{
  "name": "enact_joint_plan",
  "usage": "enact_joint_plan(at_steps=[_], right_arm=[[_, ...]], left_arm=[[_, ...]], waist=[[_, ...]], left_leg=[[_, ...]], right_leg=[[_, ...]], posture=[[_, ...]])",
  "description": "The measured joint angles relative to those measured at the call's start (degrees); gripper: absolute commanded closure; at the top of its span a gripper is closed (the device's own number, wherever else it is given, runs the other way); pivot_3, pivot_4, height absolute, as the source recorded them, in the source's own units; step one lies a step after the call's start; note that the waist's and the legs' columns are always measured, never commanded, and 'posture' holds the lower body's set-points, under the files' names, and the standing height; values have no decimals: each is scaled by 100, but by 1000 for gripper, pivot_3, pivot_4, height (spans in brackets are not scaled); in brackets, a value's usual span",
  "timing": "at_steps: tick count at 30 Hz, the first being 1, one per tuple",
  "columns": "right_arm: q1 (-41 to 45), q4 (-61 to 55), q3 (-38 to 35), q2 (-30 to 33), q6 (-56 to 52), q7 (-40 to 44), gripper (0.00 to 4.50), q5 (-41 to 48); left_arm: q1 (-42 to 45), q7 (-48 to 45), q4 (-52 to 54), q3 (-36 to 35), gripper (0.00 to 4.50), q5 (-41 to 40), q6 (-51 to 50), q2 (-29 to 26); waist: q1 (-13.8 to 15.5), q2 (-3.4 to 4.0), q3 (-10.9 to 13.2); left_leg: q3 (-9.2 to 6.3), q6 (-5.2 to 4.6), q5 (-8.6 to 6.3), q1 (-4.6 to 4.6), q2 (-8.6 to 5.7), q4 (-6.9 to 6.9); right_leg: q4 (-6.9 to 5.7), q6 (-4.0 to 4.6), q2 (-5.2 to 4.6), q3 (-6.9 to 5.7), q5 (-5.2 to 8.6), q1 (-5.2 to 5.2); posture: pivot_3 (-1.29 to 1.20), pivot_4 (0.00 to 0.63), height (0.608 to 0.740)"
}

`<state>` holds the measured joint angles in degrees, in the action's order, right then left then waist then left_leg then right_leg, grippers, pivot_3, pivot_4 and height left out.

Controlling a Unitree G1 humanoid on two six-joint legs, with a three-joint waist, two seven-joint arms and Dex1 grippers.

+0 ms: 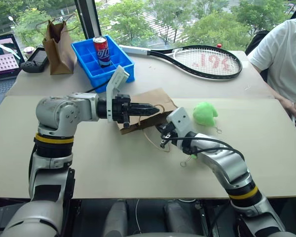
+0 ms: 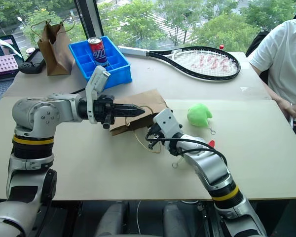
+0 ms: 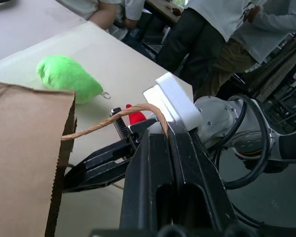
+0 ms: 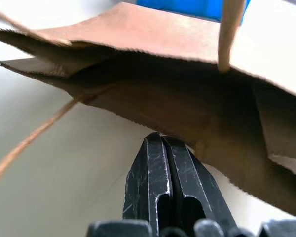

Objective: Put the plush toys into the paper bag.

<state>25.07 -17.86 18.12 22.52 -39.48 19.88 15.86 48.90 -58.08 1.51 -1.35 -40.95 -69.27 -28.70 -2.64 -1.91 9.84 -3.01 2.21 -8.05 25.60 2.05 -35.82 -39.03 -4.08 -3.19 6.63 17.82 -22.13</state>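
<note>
1. The paper bag lies near the middle of the table with its mouth lifted a little, just in front of the blue bin.
2. The left gripper points across the bag, its fingers pressed together on the bag's upper handle — the cord loops over the fingertips in the left wrist view.
3. The right gripper has its fingers closed against each other, tips at the lower edge of the bag's open mouth; whether they pinch paper cannot be told.
4. The light-green plush toy sits on the table beside the bag, toward the person's sleeve.
5. The red chili toy peeks out from behind the right arm — mostly hidden.
6. A second handle droops onto the table below the bag.
</note>
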Motion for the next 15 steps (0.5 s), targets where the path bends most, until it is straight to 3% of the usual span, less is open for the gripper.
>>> enact_joint_plan(at_steps=[5,11,15], right_arm=[[90,132,110,-131,93,239,4420,-172],[-131,-311,76,592,-255,896,4420,-101],[-147,-623,-267,574,-448,1066,4420,169]], left_arm=[[1,158,1,5,4500,-119,-56,-1],[0,186,-30,67,4500,-96,60,-103],[0,185,-30,157,4500,-114,62,-103]], waist=[[3,0,0],[20,0,0],[-18,0,0]], left_leg=[[0,0,0,0,-1,0],[0,1,0,2,-4,1],[-1,1,0,-1,0,3]], right_leg=[[0,0,-1,0,0,0],[4,0,-3,-1,0,1],[3,0,1,0,0,0]], posture=[[0,150,740],[0,150,740],[0,150,740]])
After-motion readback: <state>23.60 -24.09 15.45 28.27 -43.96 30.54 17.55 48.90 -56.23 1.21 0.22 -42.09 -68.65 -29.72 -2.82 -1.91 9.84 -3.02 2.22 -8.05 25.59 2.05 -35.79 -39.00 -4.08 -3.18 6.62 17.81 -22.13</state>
